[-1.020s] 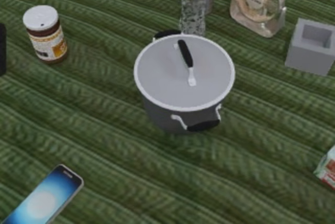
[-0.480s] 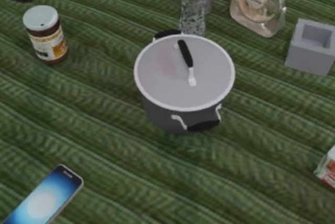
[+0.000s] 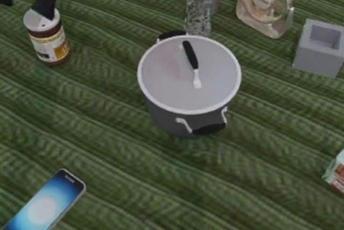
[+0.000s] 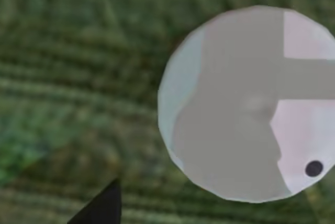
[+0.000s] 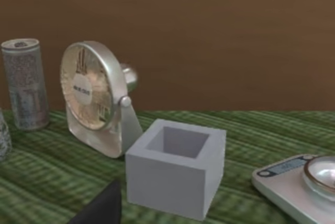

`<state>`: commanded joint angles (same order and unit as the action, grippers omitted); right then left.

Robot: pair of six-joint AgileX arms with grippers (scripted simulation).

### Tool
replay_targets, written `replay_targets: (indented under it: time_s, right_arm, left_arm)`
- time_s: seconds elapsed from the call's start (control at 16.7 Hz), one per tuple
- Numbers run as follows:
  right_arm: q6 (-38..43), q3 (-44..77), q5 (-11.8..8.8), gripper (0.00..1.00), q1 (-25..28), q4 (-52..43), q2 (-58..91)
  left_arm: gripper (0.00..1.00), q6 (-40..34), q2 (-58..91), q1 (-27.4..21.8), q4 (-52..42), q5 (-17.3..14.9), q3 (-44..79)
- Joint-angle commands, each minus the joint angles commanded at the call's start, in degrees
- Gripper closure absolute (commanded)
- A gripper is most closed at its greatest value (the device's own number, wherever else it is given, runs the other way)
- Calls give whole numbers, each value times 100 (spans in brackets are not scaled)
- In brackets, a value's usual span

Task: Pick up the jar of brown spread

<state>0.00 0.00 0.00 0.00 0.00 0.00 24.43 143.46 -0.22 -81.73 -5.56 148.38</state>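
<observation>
The jar of brown spread (image 3: 48, 39) stands upright at the far left of the green cloth, with a white lid, dark contents and a white-and-orange label. My left gripper (image 3: 45, 0) hangs right over the back of its lid, open and holding nothing. In the left wrist view the lid (image 4: 246, 103) fills the right part of the picture from above, with the gripper's shadow across it. One dark fingertip (image 4: 102, 208) shows off to the lid's side. My right gripper (image 5: 149, 216) is out of the top view, parked low near the grey box and open, with one fingertip (image 5: 102, 208) showing.
A grey pot (image 3: 188, 82) with a lid sits mid-table, and a clear speckled bottle (image 3: 200, 1) stands behind it. A fan (image 3: 266, 1) and a grey open box (image 3: 321, 46) are at the back right. A phone (image 3: 45, 203) lies front left, a carton (image 3: 337, 172) at the right edge, and a scale (image 5: 293, 182) shows in the right wrist view.
My left gripper has come in from the top left corner and moved over the jar's lid. The jar has not moved.
</observation>
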Motion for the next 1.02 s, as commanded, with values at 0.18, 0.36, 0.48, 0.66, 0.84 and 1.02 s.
replay_targets:
  time_s: [0.18,0.36,0.48,0.66,0.84,1.02]
  right_arm:
    - [0,0,0,0,0,0,0]
    - [0,0,0,0,0,0,0]
    - [0,0,0,0,0,0,0]
    - [0,0,0,0,0,0,0]
    - [0,0,0,0,0,0,0]
    - [0,0,0,0,0,0,0]
  left_arm:
    - [0,163,825,17,-427,-16,1054]
    - [0,256,1280,28,-655,-26,1671]
    - [0,272,1358,30,-693,-27,1781]
    - [0,272,1358,30,-693,-27,1781]
    - [0,264,1379,-3,-689,-25,1788]
    - [0,248,1748,3,-754,-28,2199]
